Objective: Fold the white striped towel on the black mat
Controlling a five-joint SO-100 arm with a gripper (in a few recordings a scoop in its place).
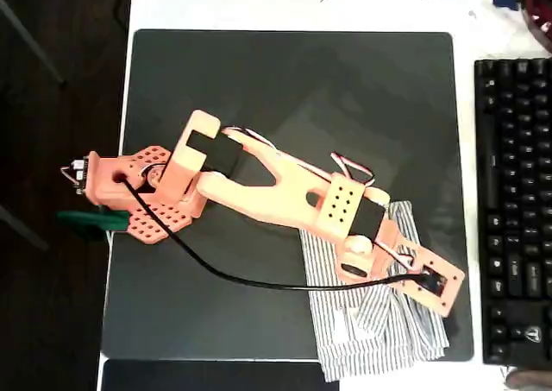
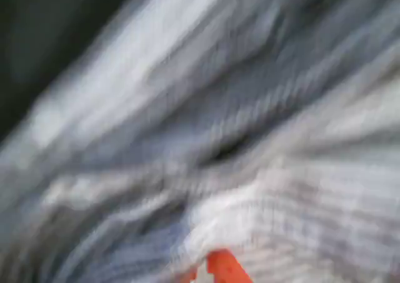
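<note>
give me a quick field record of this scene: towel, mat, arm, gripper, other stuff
towel: white striped towel, crumpled, on the mat's lower right, its bottom edge hanging past the mat
mat: black mat, mostly bare
arm: orange arm reaching from left base across to the towel
gripper: gripper down over the towel; open or shut unclear, wrist view blurred
other: black keyboard right of mat
</note>
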